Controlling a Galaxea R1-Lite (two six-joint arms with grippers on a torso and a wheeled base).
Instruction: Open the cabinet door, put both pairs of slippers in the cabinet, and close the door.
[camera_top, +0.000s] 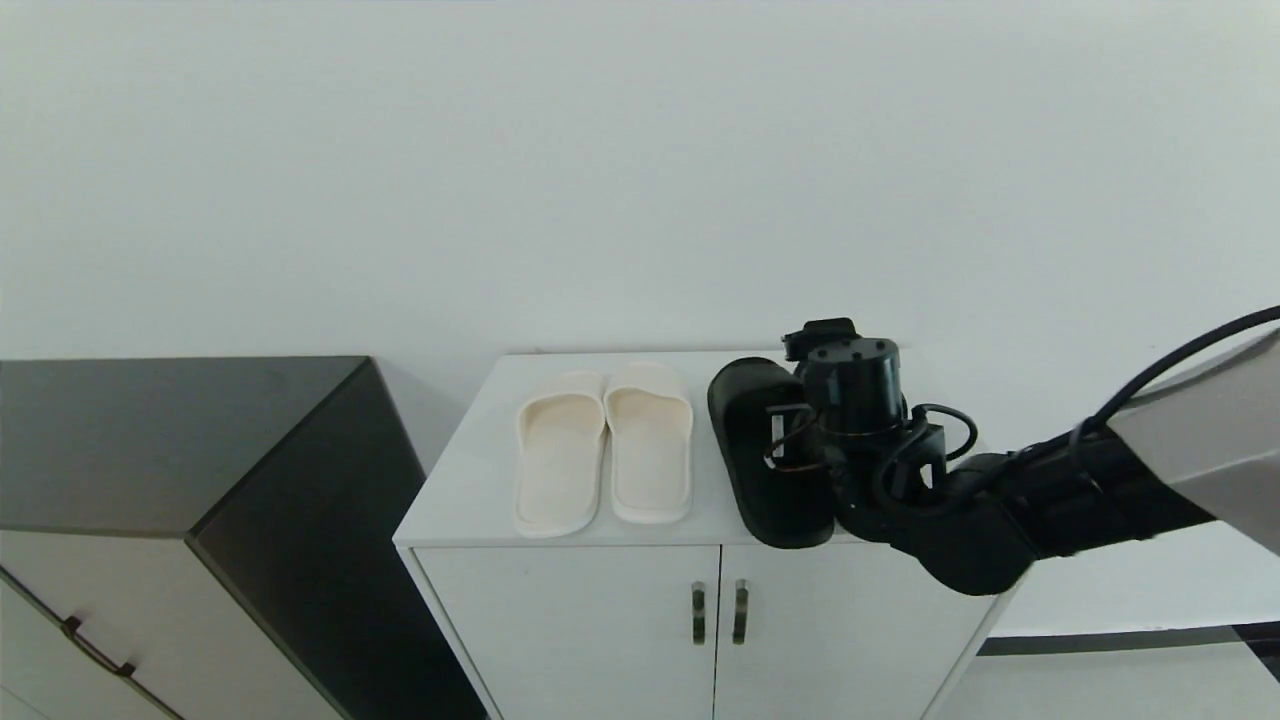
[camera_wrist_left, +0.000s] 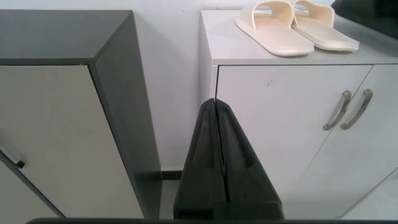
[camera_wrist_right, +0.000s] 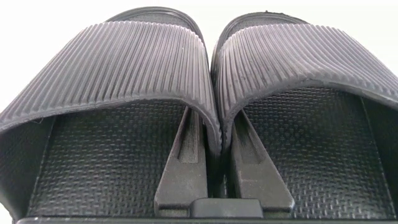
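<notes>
Slippers are all out on the cabinet's top surface (camera_top: 462, 490), none stowed: both doors (camera_top: 580, 630) are shut, their two handles (camera_top: 718, 612) untouched side by side at the middle, below and just to the left of your right gripper (camera_wrist_right: 214, 134); so, as I judge it, you have opening, loading both pairs and closing all left to do, and a door has to come open before anything held can go in.

Your right gripper is down on the black slippers (camera_top: 770, 455), one finger (camera_wrist_right: 183, 168) pushed into each shoe under the ribbed straps, the touching inner walls of the pair pinched between them; it is nearly closed and looks to be gripping both shoes at once, though both seem to rest on the surface, not lifted.

The cream slippers (camera_top: 603, 450) lie just beside that gripper on its left, close to the black pair, soles down and touching each other.

Your left gripper (camera_wrist_left: 216, 109) is fully closed on nothing, low before the cabinet's left front edge; the handles lie ahead of it, off toward the right gripper.
</notes>
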